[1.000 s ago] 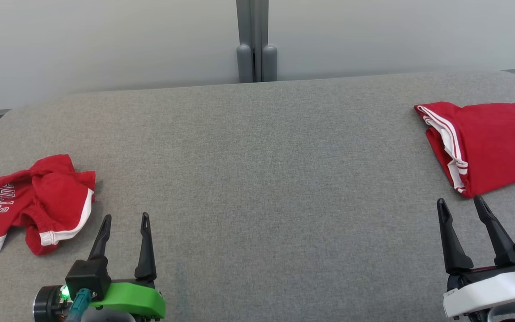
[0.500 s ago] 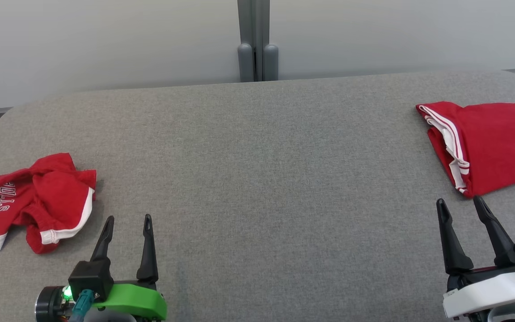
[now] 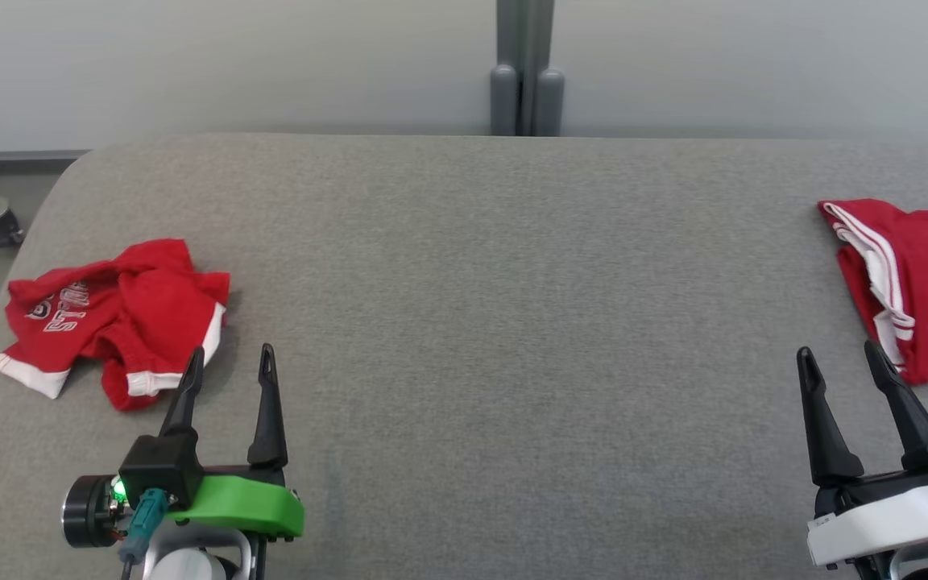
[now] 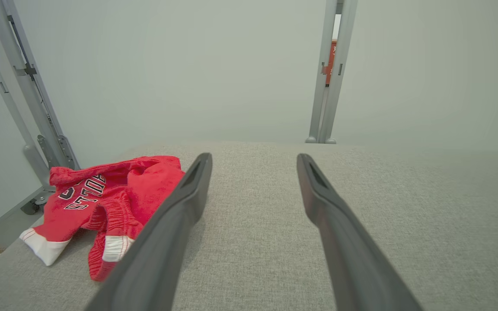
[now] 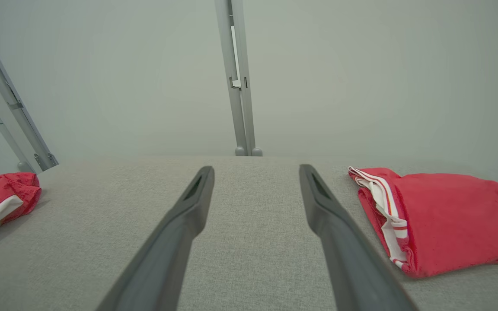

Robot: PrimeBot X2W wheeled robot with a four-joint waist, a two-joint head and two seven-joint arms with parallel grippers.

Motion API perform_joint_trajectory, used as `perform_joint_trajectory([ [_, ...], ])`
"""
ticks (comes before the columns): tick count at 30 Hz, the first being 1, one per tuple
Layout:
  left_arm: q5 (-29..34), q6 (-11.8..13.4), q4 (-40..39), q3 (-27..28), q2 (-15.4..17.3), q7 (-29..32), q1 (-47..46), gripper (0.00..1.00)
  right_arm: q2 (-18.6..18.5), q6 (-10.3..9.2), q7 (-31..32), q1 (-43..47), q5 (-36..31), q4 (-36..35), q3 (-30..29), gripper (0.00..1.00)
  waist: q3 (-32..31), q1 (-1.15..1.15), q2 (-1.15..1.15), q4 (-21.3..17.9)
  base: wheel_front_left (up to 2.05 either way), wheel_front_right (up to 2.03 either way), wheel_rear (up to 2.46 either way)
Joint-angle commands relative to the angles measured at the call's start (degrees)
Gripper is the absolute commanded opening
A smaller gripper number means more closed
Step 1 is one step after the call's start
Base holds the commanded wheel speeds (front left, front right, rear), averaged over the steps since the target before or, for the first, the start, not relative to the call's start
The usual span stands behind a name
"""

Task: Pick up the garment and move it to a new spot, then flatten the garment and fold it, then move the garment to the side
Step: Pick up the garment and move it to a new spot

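Low over table (image 3: 512, 282): left pincer (image 3: 232, 350), right pincer (image 3: 837, 348) level, spread wide, empty.

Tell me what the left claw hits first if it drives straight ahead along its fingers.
Looks free: ahead of the left claw lies only bare grey table, then the back wall. The crumpled red garment sits just beside its left finger, which might brush the hem; depth is unclear.

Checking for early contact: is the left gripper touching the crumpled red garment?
Cannot tell. In the head view and the left wrist view, one finger of the left gripper overlaps the edge of the crumpled red garment; neither view plainly shows contact or a gap.
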Motion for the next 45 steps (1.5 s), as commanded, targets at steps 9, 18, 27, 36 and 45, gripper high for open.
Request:
perform_joint_trajectory([
  [9,0.64,-0.22,-0.79,2.34,-1.09,-0.17,-2.74,1.0,-2.11,-0.09,1.39,-2.45,0.55,-1.35,1.75,1.0,2.5,0.0,0.0,14.79,0.0,0.0,0.0],
  [18,1.52,-0.86,-1.19,3.57,-1.76,-0.17,-3.79,1.0,-3.79,-0.09,3.0,-4.0,0.09,-2.9,2.87,1.0,4.91,0.0,0.0,21.36,0.0,0.0,0.0],
  [27,-1.76,-0.65,0.53,3.01,-2.22,-0.16,-9.76,1.0,-7.64,-0.09,6.64,-7.75,-0.31,-8.02,2.37,1.0,15.48,0.0,0.0,20.98,0.0,0.0,0.0],
  [36,-7.59,-1.41,14.84,-1.16,-2.15,-0.09,-24.17,1.0,-11.12,-0.09,8.54,-12.05,0.56,-11.9,-0.28,1.0,27.61,0.0,0.0,16.25,0.0,0.0,0.0],
  [45,-10.67,-4.07,32.89,1.04,-2.08,-0.09,-33.83,1.0,-11.09,-0.09,6.82,-13.44,1.08,-11.21,-1.12,1.0,30.97,0.0,0.0,12.29,0.0,0.0,0.0],
])
